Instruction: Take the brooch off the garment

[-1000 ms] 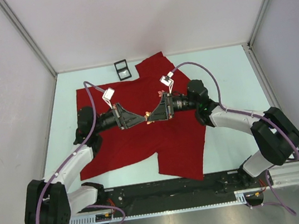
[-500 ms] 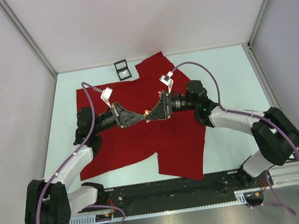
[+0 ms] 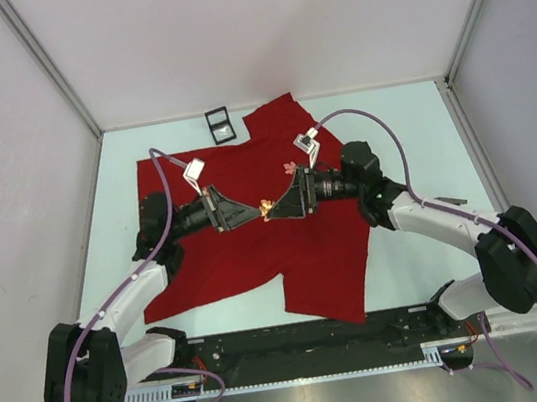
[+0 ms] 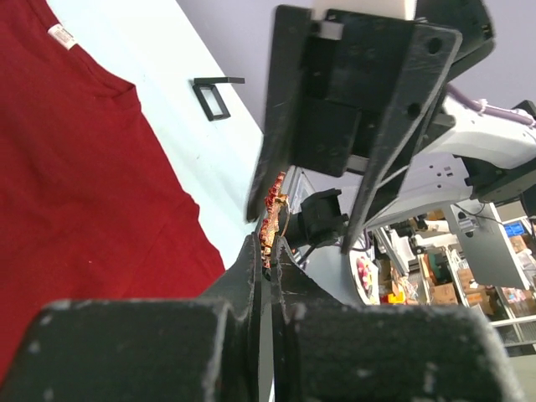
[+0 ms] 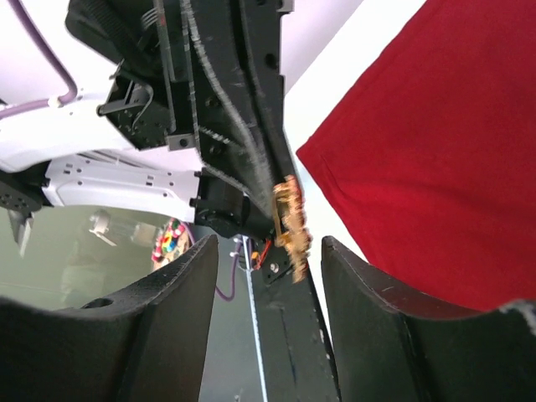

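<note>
**While the left fingers (image 3: 253, 214) are clamping the brooch (image 3: 265, 207), the right fingers (image 3: 279, 209) are standing apart**

Where the two arms are meeting tip to tip, at the middle of the top view, the brooch is sitting between them as a small gold-and-red piece. The left wrist view is showing it just above centre. The left fingers are pressing together on its lower end, and it is standing up out of their tips. No cloth is hanging from it there.

Seen from the right wrist, the right fingers are filling the lower left and lower right of the frame with a wide gap between them. The brooch and the thin black left fingers are showing in that gap, with light on both sides, so the right fingers are gripping nothing.

Below the arms the red shirt (image 3: 256, 253) is lying spread on the pale worktop (image 3: 400, 131), covering the middle of the top view. One part is reaching toward the back edge and another toward the lower centre. Its white tag (image 4: 61, 35) is showing at the upper left of the left wrist view. The brooch is being held up off the shirt, apart from the cloth in both wrist views.

A small black frame (image 3: 220, 124) is resting on the worktop just beside the shirt's far edge, upper centre of the top view.
</note>
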You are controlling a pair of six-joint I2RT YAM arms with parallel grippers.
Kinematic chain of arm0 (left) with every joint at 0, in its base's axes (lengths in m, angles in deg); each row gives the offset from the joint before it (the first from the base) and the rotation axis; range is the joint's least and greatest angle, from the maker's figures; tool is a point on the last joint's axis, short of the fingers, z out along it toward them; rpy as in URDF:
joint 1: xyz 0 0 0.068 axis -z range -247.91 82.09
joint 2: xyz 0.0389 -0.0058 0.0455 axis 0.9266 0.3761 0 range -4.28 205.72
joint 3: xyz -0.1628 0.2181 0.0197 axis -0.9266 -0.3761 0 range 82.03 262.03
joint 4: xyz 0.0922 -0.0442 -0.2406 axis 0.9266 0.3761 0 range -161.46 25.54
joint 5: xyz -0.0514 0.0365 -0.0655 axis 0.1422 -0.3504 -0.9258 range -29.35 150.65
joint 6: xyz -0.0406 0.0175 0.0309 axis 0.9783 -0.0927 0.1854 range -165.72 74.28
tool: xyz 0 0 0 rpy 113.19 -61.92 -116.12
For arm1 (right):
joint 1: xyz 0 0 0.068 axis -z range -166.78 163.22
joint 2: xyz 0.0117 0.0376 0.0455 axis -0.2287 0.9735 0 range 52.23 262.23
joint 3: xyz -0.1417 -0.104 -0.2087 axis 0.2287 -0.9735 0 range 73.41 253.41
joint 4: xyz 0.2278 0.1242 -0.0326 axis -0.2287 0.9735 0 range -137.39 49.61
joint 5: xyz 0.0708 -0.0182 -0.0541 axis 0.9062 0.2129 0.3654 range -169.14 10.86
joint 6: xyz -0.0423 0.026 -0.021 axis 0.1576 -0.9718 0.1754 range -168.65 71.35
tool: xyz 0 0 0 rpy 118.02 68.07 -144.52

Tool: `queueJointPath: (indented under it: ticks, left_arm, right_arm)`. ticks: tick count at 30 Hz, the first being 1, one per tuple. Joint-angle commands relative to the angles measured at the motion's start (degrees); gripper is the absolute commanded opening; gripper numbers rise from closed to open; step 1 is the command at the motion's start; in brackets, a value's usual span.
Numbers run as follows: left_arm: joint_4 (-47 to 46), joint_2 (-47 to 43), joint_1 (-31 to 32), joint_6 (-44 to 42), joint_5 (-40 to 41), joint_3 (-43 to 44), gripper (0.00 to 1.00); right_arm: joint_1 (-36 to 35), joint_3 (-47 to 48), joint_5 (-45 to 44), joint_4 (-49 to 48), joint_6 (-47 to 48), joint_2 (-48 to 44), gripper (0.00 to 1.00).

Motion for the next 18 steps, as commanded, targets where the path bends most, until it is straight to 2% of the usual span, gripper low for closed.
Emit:
queueJointPath:
  ticks: [1, 3, 7, 18]
  left_arm:
    - [0.04, -0.81, 0.30, -2.94, -0.85, 2.28, 0.00]
    - [-0.31, -0.46, 0.30, -2.76, -1.47, 2.63, 0.00]
    - [-0.31, -0.46, 0.30, -2.85, -2.61, 2.90, 0.00]
    - [-0.66, -0.64, 0.47, -2.76, -4.45, 2.20, 0.01]
  right_arm:
    - [0.28, 2.05, 0.65, 5.30, 4.77, -2.99, 0.55]
    - [0.37, 2.05, 0.39, 5.39, 4.95, -2.91, 0.52]
    - [0.63, 2.05, 0.03, 4.08, 4.51, -2.55, 0.34]
    - [0.72, 1.96, -0.76, 0.91, 3.46, -1.85, 0.26]
